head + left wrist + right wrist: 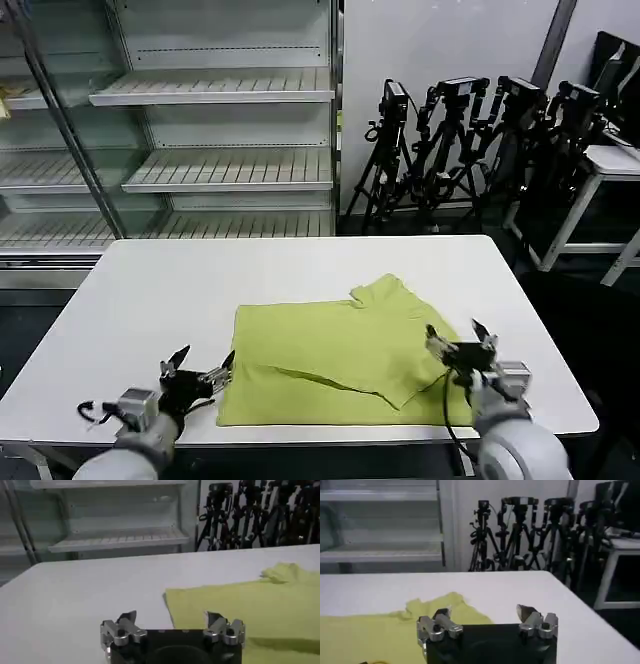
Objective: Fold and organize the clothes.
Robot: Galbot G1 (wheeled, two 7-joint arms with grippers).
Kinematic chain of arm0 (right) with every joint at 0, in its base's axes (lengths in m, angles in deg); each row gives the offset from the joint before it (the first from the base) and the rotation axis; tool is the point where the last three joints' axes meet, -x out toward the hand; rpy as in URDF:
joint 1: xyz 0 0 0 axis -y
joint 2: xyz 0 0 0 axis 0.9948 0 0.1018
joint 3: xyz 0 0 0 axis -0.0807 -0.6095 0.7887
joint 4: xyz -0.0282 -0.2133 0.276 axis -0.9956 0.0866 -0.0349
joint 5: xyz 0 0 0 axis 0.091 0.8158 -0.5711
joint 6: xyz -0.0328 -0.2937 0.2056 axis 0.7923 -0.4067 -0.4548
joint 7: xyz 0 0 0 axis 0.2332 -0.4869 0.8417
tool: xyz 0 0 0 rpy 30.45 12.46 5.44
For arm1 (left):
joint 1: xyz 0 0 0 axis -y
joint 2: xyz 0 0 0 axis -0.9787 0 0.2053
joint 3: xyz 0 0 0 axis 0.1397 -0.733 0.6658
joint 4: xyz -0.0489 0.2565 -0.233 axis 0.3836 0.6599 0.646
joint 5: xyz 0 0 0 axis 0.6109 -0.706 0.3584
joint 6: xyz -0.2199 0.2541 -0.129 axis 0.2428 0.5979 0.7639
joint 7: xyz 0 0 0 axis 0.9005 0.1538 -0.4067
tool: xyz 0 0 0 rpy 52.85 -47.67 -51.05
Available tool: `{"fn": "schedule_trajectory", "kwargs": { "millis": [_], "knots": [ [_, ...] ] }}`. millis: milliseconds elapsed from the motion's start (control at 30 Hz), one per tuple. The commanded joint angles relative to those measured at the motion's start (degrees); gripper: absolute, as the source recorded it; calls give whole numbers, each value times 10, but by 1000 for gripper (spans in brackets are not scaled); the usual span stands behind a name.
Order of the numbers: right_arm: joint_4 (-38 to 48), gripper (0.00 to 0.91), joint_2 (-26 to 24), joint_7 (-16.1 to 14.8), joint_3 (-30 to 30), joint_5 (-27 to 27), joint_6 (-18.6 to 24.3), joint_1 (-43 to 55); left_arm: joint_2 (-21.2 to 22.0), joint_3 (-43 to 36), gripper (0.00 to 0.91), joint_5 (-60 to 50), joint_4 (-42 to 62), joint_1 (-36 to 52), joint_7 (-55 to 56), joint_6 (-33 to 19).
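We see the lime T-shirt (335,360) lying partly folded on the white tabletop (170,290), toward the near edge, with one sleeve (385,293) sticking out on the far side. Our left pincer (198,367) hovers at the shirt's near left corner, fingers spread apart and holding nothing. Our right pincer (458,340) sits over the shirt's near right edge, likewise spread wide and empty. Behind the tabletop stand bare shelves (215,90) and a cluster of tripods (460,150).
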Motion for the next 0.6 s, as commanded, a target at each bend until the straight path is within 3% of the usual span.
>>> {"fn": "schedule_trajectory", "kwargs": {
  "millis": [33, 400, 600],
  "knots": [
    [188, 907, 7, 48, -105, -77, -4, 220, -14, -115, 907, 55, 163, 216, 8, 12],
    [329, 907, 25, 54, -147, -112, -5, 308, 12, -174, 907, 80, 272, 322, 8, 12],
    [367, 907, 34, 52, -152, -114, -4, 312, 17, -184, 907, 82, 295, 337, 5, 12]
  ]
}}
